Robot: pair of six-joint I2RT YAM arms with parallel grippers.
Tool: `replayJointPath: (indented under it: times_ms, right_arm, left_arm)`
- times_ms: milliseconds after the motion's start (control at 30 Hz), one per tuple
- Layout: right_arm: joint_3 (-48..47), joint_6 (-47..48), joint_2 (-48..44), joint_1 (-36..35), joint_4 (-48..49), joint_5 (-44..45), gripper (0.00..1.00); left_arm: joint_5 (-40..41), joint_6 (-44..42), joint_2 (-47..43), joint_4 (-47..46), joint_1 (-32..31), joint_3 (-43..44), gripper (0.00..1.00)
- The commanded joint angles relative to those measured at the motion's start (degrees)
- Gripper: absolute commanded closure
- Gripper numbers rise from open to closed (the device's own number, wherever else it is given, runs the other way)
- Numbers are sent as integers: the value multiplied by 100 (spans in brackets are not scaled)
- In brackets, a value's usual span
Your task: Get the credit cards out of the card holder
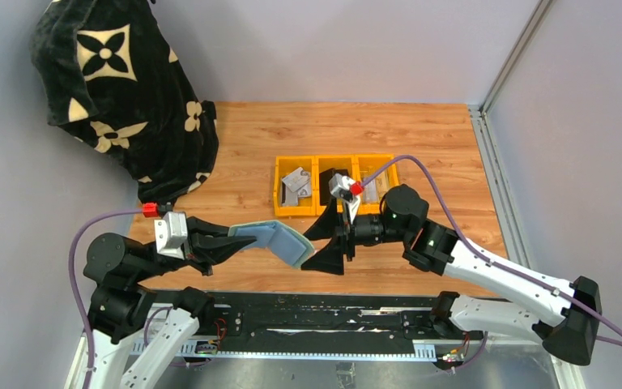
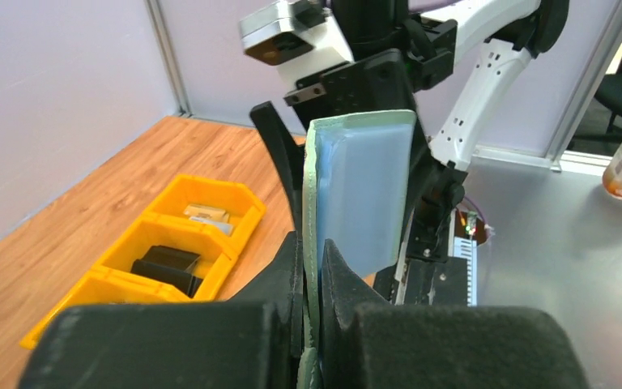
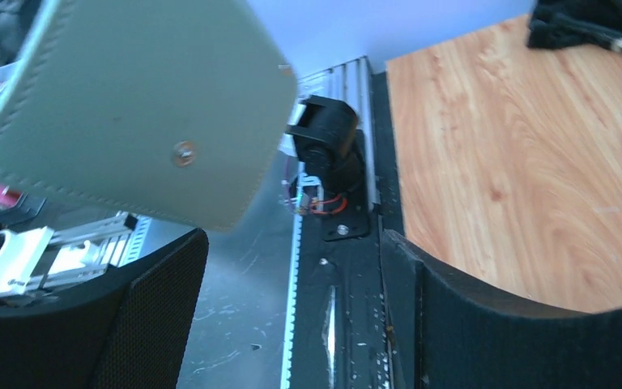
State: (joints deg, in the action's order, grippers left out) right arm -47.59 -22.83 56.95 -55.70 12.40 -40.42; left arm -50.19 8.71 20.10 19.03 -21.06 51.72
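Three yellow bins (image 1: 336,185) in one row on the bench (image 1: 421,138). In the right-end bin at least two credit cards (image 2: 205,214), one tan and one paler; cannot tell the exact number. In the middle bin one black item (image 2: 166,266). In the left-end bin some grey flat pieces (image 1: 294,186), not clear enough to name.

One card holder (image 1: 279,241), pale green outside and grey-blue inside, half unfolded, up in the air just in front of the bins.

Two arms. Left gripper (image 1: 239,239) clamped on the left edge of the card holder, arm stretched high from the front-left of the bins. Right gripper (image 1: 330,241) spread wide with nothing gripped, pointed at the card holder's free flap from in front of the middle bin, forearm slanting in from the front-right.
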Motion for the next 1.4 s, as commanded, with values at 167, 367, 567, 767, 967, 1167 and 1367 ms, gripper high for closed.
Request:
replayJointPath:
  times_ms: [167, 367, 567, 767, 967, 1167, 1367]
  right_arm:
    - [-20, 396, -373, -768, 353, 811, 41]
    - [-86, 392, -450, -906, 412, 1228, 71]
    - [-220, 512, -783, -923, 69, 1085, 74]
    - [-211, 517, -894, -925, -47, 1235, 96]
    - [-474, 580, -612, -1017, -252, 1568, 84]
    - [-674, 587, -369, -1153, -173, 1832, 74]
    - [-746, 547, -326, -1244, -46, 1967, 85]
  left_arm:
    - [-163, 830, 232, -449, 32, 147, 100]
    - [-268, 932, 296, -440, 32, 206, 100]
    - [-267, 912, 328, -402, 32, 211, 100]
    - [-355, 1049, 354, -499, 33, 239, 100]
    - [-484, 1128, 355, -513, 32, 241, 100]
    - [-579, 1177, 372, -533, 32, 233, 100]
    - [-582, 1177, 347, -523, 32, 209, 100]
